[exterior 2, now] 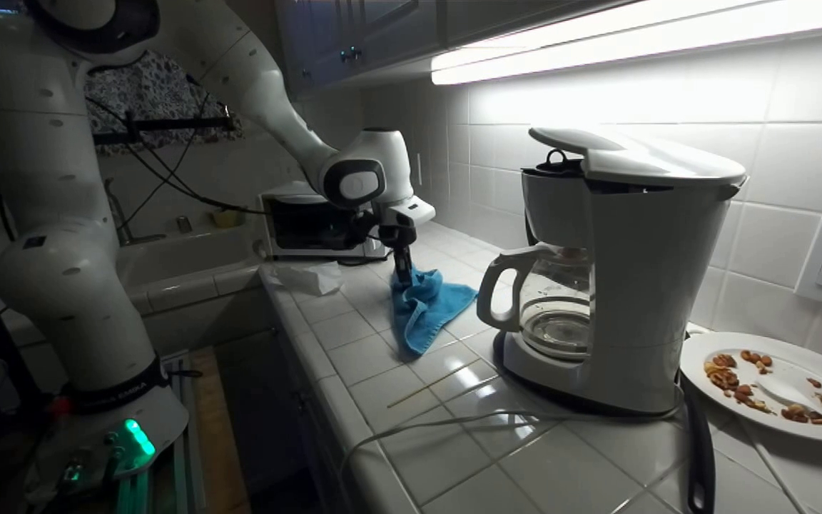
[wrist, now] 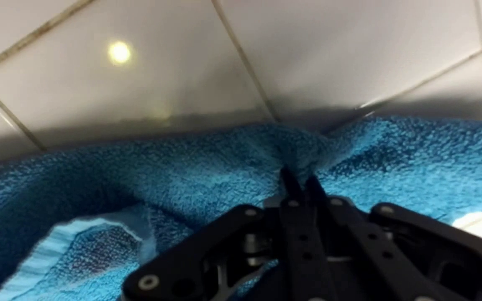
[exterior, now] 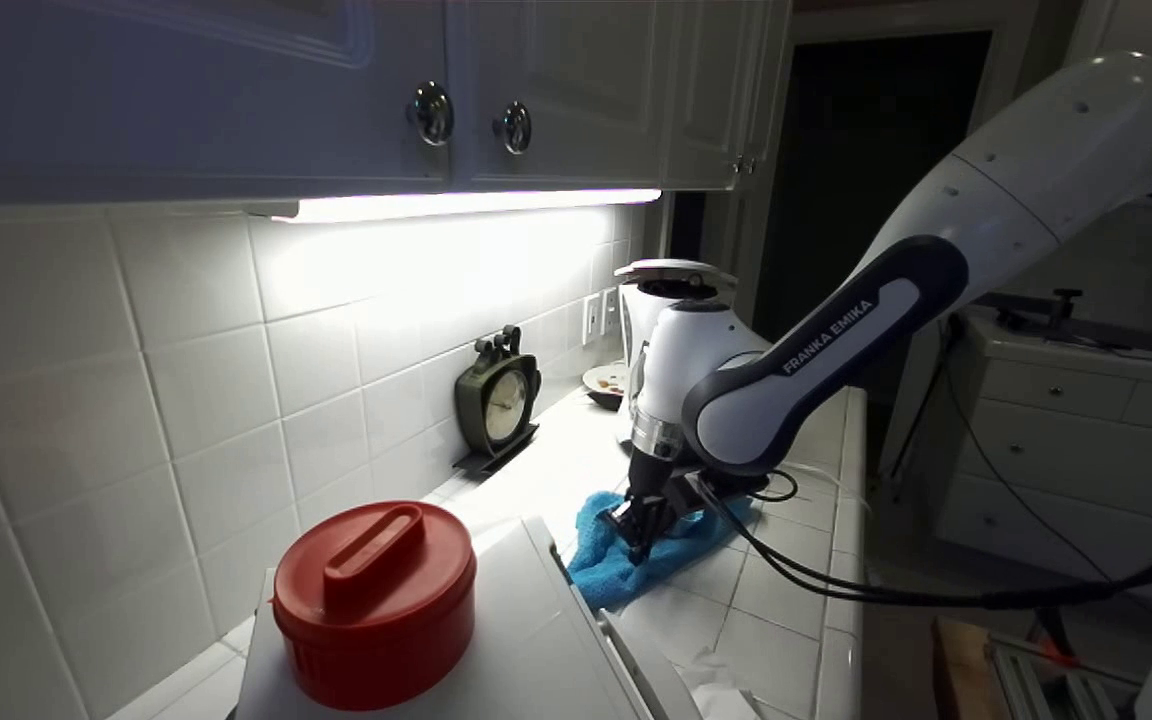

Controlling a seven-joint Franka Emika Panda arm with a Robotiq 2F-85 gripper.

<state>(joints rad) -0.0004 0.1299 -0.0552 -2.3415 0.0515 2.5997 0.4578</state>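
Note:
A crumpled blue towel [wrist: 207,179] lies on white counter tiles, a fold of it gathered up between the dark fingertips [wrist: 290,184] in the wrist view. My gripper [wrist: 298,174] is shut on that fold, its two fingers nearly together. Pointing down, the gripper [exterior 2: 402,280] meets the towel [exterior 2: 431,310] at its back left part in an exterior view, and a loose corner spreads towards the camera. From another angle the towel [exterior: 596,580] shows on both sides of the gripper [exterior: 638,545]. How much cloth is pinched is hidden.
A white coffee maker [exterior 2: 632,300] with a glass carafe stands near the towel, its cord [exterior 2: 447,422] trailing over the counter. Beside it is a plate [exterior 2: 793,357] of nuts. A red lidded tub [exterior: 376,610] sits on a white oven [exterior: 521,630]. A scale [exterior: 501,400] leans by the wall.

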